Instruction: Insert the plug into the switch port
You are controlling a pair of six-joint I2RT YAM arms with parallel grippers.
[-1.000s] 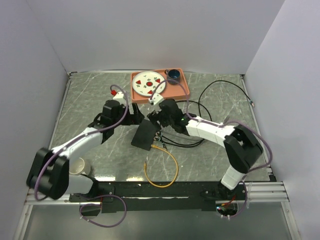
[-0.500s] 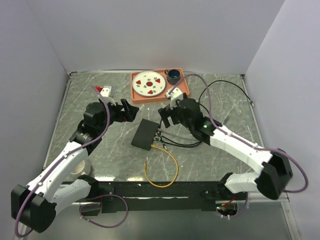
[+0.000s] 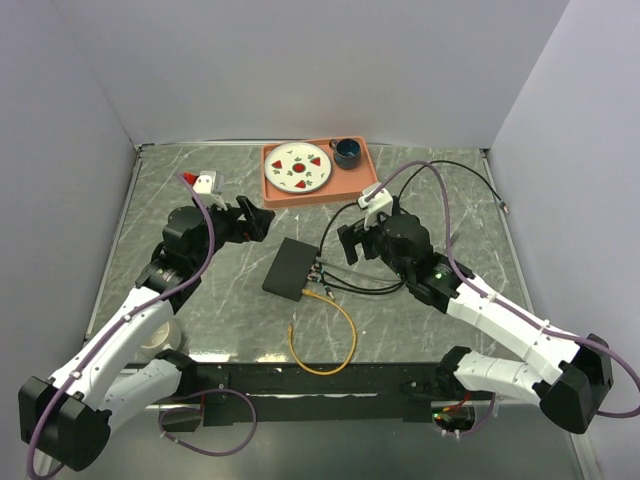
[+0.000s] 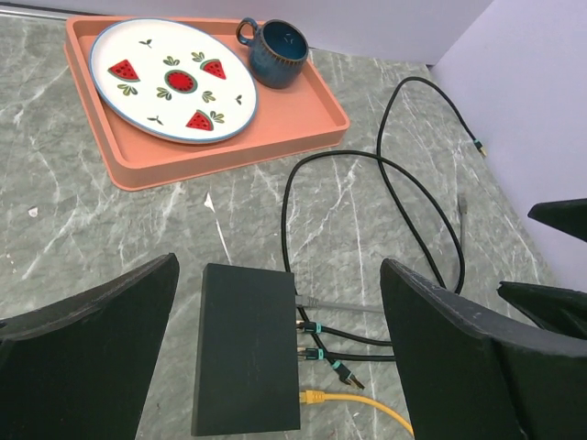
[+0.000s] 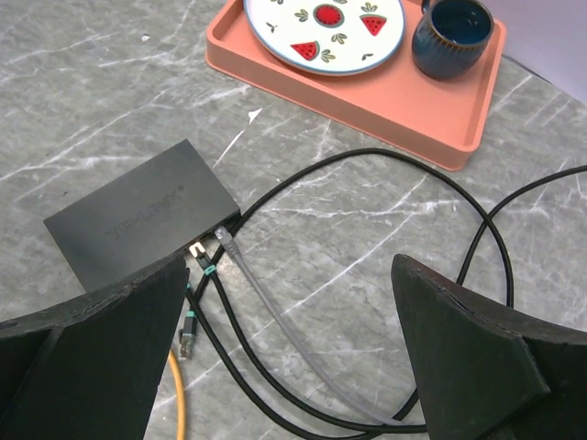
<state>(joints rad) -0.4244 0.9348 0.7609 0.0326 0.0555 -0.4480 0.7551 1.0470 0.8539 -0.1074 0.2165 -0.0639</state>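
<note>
Both grippers have backed off the flat matte-black rectangular switch box (image 3: 289,270) since a second ago. Then they crowded its far end and it lay flat. It still lies flat on the grey marbled tabletop (image 3: 150,180), mid-table, just near of the orange plastic tray (image 3: 368,176). Over the last half second the right arm has drawn further right and the left has barely shifted.

Left gripper (image 3: 254,218): jaws spread wide with nothing between them, far-left of the box and apart from it. Right gripper (image 3: 348,243): jaws likewise spread and empty, just right of the box's far corner, not touching.

The port row (image 4: 297,371) runs along the box's right narrow edge. From far to near you see:
- a grey plug (image 4: 302,301) on a grey cable, against the farthest port and seemingly seated
- two black cables with teal bands (image 4: 310,327)
- a yellow plug (image 4: 313,396) at the near end

One loose black plug with a teal band (image 4: 342,370) lies on the table just right of the row, touching no port.

The tray holds a round white plate with watermelon slices (image 3: 300,166) and a dark blue mug (image 3: 347,152).
</note>
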